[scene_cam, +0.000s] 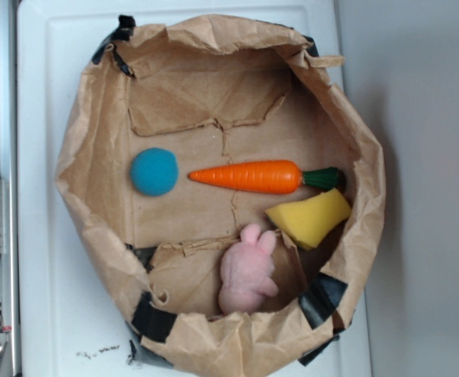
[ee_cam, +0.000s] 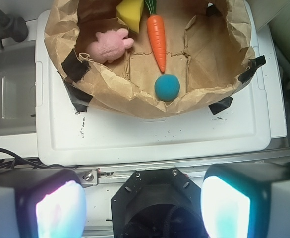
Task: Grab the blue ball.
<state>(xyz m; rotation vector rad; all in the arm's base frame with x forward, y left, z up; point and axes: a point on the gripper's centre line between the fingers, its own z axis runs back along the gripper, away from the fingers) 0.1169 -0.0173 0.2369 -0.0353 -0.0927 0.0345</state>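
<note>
So there's this crumpled brown paper bag (scene_cam: 96,196) with its rim rolled down and patched with black tape (scene_cam: 154,318), sitting on a white counter (scene_cam: 49,275). Inside on the flat bottom is the blue ball (scene_cam: 154,171), fuzzy and teal, lying by itself toward one side of the bag, close to the paper wall. The pointy tip of an orange toy carrot (scene_cam: 249,176) aims right at it but doesn't touch, there's a small gap. At the carrot's green-leaf end sits a yellow sponge wedge (scene_cam: 309,217), and just beside that a pink plush bunny (scene_cam: 247,271) lies against the bag's wall. From the wrist camera you can see the fingers (ee_cam: 60,210) spread wide apart with nothing between them, sitting well back from the bag, over the counter's edge and not over the ball at all. The ball in that view is tucked just behind the nearest fold of the bag's rim.
</note>
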